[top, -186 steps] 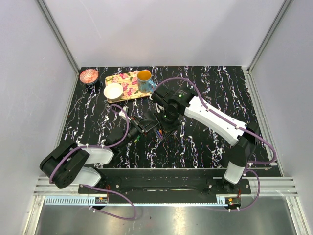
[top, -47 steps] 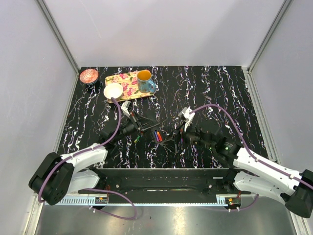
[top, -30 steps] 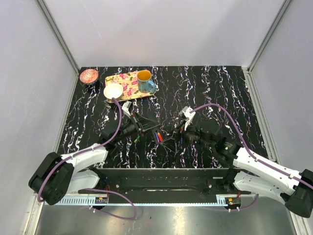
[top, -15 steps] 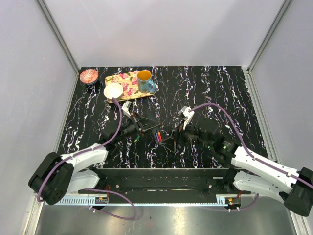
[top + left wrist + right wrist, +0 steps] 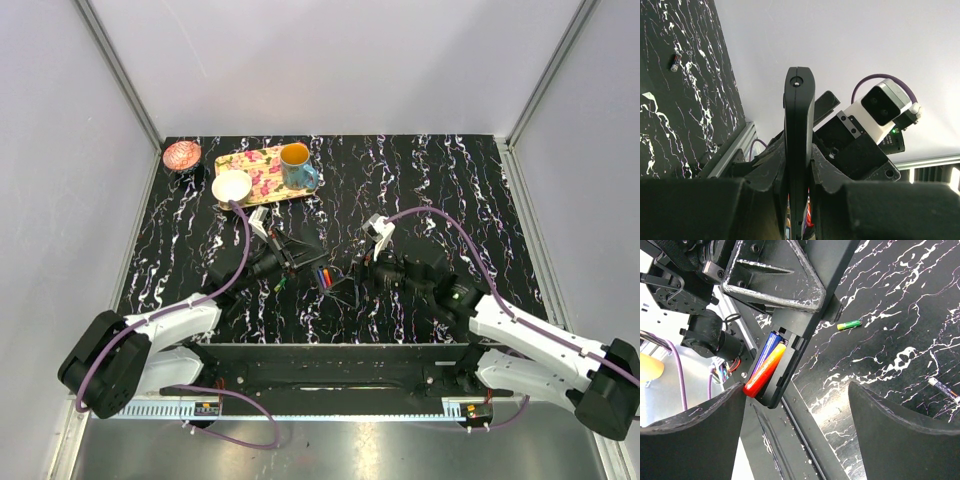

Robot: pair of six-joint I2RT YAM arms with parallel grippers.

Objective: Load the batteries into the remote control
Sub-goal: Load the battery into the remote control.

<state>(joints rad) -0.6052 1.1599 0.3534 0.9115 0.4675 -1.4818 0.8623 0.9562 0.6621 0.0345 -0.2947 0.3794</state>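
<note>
The remote control (image 5: 316,264) is a black slab held on edge above the table, my left gripper (image 5: 300,262) shut on it. In the left wrist view the remote control (image 5: 799,110) stands between the fingers of the left gripper (image 5: 799,167). Two batteries (image 5: 765,365), one blue-purple and one red-orange, lie side by side in the recess of the remote control (image 5: 792,352). My right gripper (image 5: 797,440) is open just below that recess, holding nothing. A green battery (image 5: 849,325) and a purple-white one (image 5: 942,387) lie loose on the table.
A floral yellow tray (image 5: 262,172) at the back left carries a blue mug (image 5: 295,165) and a white bowl (image 5: 231,185). A pink bowl (image 5: 182,155) sits in the far left corner. Another loose battery (image 5: 675,62) lies on the marbled black table (image 5: 440,190).
The right gripper has crept a little closer to the remote control. The left gripper keeps the remote still with the batteries in the recess.
</note>
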